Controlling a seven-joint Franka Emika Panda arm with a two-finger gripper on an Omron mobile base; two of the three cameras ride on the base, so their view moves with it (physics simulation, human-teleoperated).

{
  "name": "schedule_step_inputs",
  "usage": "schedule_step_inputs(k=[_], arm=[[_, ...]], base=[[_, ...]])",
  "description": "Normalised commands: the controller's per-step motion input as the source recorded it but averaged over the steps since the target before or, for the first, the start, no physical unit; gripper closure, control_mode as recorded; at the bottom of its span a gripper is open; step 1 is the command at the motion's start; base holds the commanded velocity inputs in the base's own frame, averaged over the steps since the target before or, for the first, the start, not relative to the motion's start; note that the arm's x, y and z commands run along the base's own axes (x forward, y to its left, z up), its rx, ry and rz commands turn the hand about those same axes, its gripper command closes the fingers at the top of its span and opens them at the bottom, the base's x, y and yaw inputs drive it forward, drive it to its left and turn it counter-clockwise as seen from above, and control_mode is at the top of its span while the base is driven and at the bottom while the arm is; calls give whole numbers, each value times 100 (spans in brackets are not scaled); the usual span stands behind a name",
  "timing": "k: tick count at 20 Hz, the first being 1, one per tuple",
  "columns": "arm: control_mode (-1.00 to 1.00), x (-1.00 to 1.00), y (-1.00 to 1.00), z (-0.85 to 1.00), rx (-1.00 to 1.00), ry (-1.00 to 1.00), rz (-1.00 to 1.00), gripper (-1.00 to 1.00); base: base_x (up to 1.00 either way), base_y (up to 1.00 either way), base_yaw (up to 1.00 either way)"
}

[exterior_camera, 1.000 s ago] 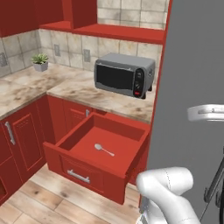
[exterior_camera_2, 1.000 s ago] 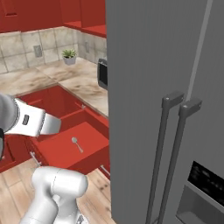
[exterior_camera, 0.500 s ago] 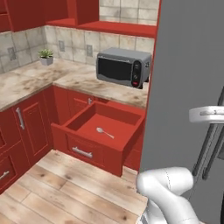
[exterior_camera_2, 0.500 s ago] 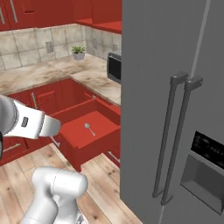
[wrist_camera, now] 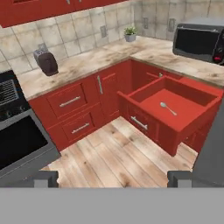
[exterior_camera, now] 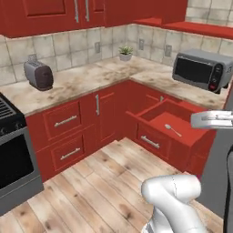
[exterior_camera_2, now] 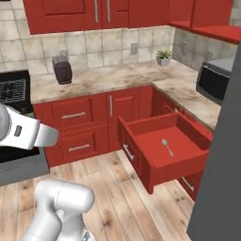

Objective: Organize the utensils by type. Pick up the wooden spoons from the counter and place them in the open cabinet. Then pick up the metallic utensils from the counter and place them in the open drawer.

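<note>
Item: silver spoon (wrist_camera: pixel 167 108), lying flat on the floor of the open drawer (wrist_camera: pixel 199 117), bowl toward the back, handle running toward the drawer's near right corner.

Item: pincer (wrist_camera: pixel 113 178), released, jaws spread wide, nothing between them; held high above the wooden floor, looking down and forward.

Item: kitchen counter (wrist_camera: pixel 92 62), carrying a toaster (wrist_camera: pixel 46 61), a potted plant (wrist_camera: pixel 130 33) and a microwave (wrist_camera: pixel 199 42); no fork or wooden spoons discernible on it.

Relation: the drawer lies ahead and right of the pincer, well apart. Judged: remaining utensils must be located first.
</note>
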Motion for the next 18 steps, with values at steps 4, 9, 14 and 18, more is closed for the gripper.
schedule_step_inputs(k=[4, 9, 14, 18], arm=[[100, 0, 0, 0, 0, 0, 0, -100], [100, 0, 0, 0, 0, 0, 0, -100], [100, 0, 0, 0, 0, 0, 0, -100], [100, 0, 0, 0, 0, 0, 0, -100]], base=[[0, 60, 76], [2, 71, 72], [58, 65, 42], [55, 47, 4]])
